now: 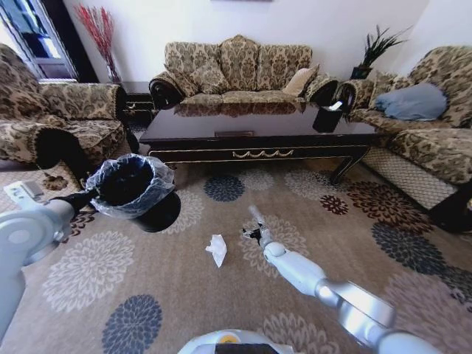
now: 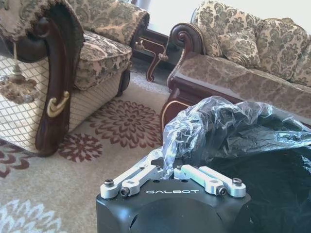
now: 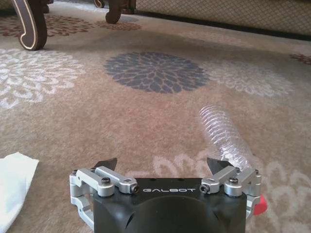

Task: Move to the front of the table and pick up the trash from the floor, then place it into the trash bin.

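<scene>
The trash bin, black with a crinkly clear bag, hangs tilted at the left, and my left gripper is shut on its rim and liner. My right gripper is low over the carpet with its fingers open. A clear ribbed bottle with a red cap lies just beside one finger, not between the two. A crumpled white tissue lies on the carpet to the gripper's left. The dark glossy table stands just beyond.
Patterned sofas and armchairs ring the table on three sides. A small black box with white paper sits on the table's right end. A curved table leg stands ahead on the flowered carpet.
</scene>
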`<state>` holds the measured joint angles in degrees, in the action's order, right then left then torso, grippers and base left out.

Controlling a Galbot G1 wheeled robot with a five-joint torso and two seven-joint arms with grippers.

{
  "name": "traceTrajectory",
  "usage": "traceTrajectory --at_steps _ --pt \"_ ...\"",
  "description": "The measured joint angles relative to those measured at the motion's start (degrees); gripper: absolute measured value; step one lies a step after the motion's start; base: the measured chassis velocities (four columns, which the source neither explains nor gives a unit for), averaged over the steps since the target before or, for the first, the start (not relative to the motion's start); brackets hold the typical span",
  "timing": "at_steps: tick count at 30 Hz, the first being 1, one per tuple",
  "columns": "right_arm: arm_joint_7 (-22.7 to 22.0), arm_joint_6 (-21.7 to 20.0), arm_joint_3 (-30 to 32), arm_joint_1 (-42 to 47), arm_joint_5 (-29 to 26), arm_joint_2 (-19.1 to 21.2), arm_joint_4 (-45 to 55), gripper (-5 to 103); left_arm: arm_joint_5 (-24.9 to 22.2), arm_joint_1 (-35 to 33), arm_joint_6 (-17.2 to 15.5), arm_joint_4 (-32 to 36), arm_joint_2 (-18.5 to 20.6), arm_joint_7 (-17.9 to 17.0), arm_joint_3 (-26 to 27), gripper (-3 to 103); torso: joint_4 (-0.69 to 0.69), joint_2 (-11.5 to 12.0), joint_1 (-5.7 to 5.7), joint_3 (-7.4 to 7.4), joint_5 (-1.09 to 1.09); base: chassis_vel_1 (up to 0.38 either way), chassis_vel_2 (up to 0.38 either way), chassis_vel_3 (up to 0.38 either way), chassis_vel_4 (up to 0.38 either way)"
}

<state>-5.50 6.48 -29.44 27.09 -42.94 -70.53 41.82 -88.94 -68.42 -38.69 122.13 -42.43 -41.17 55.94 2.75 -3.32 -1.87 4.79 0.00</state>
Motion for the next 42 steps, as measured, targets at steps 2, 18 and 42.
traceTrajectory --at_steps 2,18,42 --pt "0.0 0.01 -0.03 0.0 0.13 0.04 0.11 100 0.02 0.07 -0.01 0.06 -0.09 0.0 -0.2 5 0.0 0.0 0.0 0.0 0.0 0.0 0.0 0.0 0.0" --pt "-0.85 4.21 4.61 1.88 1.29 3.78 2.96 100 1.47 -3.18 -1.61 2.9 -1.08 -0.82 -2.46 5 -0.02 0.0 0.0 0.0 0.0 0.0 0.0 0.0 0.0" --pt "1.1 5.84 4.97 2.32 2.2 3.57 1.82 100 -2.53 -0.41 -1.11 0.6 3.37 0.34 5.52 5 -0.02 0.0 0.01 -0.01 -0.01 -0.011 0.011 0.012 -0.012"
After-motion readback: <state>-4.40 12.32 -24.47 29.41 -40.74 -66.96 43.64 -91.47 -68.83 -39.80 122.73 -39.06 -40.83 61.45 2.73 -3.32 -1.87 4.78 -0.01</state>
